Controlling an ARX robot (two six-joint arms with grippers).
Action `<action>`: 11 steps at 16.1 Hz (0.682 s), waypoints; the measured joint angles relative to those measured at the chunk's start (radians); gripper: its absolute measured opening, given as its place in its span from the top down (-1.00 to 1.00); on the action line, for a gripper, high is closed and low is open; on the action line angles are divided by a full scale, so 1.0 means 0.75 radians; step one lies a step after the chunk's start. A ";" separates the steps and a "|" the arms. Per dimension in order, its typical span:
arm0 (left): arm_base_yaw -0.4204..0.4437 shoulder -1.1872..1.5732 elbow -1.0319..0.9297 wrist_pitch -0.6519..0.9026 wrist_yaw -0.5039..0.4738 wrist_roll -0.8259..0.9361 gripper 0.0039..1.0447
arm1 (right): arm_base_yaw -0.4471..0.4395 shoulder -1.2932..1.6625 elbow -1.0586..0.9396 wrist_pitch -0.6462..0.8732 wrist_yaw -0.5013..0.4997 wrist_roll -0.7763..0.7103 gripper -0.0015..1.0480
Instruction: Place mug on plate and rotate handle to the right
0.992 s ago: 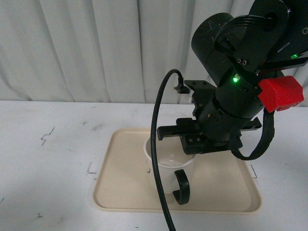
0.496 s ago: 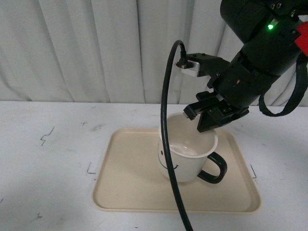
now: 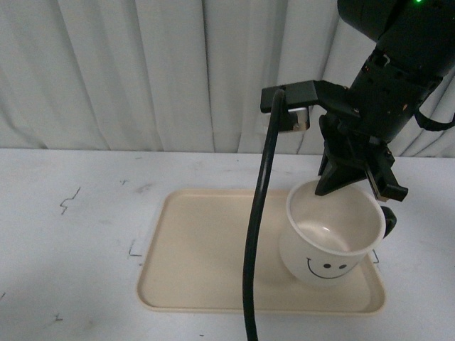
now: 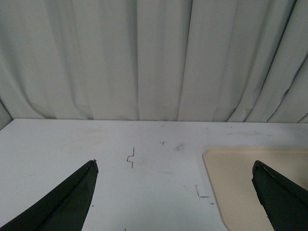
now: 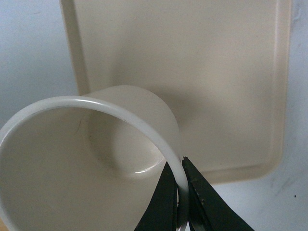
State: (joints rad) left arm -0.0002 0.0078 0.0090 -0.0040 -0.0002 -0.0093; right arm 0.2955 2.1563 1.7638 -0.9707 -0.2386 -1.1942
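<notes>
Mug [image 3: 330, 241] tilting at right end of plate [image 3: 206, 241]
The right gripper [image 5: 178, 168] is pinching its rim, smiley facing the camera, handle [image 3: 388, 219] pointing right; the left gripper [image 4: 174, 164] is hanging wide open.

**Operator:** Is any legible text, number or brand name present?

**Technician:** None. No lettering can be read in any view.

**Operator:** Any signs or symbols?

**Technician:** One. A black smiley face [image 3: 327, 267] is drawn on the mug [image 3: 331, 245], on the side facing the front camera. Small dark marks [image 3: 69, 199] on the table [image 3: 71, 284], left of the mug, form no readable characters.
</notes>
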 joint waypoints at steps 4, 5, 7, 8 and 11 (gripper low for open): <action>0.000 0.000 0.000 0.000 0.001 0.000 -0.88 | 0.048 0.089 0.080 -0.002 -0.036 -0.010 0.94; 0.000 0.000 0.000 0.000 0.001 0.000 -0.88 | 0.064 0.104 0.085 0.005 -0.049 0.019 0.94; 0.000 0.000 0.000 0.000 0.001 0.000 -0.88 | 0.096 0.151 0.097 0.010 -0.050 0.082 0.94; 0.000 0.000 0.000 0.001 0.000 0.000 -0.88 | 0.106 0.172 0.106 0.018 -0.044 0.109 0.94; 0.000 0.000 0.000 0.001 0.001 0.000 -0.88 | 0.129 0.198 0.120 0.046 -0.039 0.164 0.94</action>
State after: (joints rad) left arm -0.0002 0.0078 0.0090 -0.0036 0.0002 -0.0093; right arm 0.3920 2.3051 1.8534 -0.9363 -0.2680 -1.0714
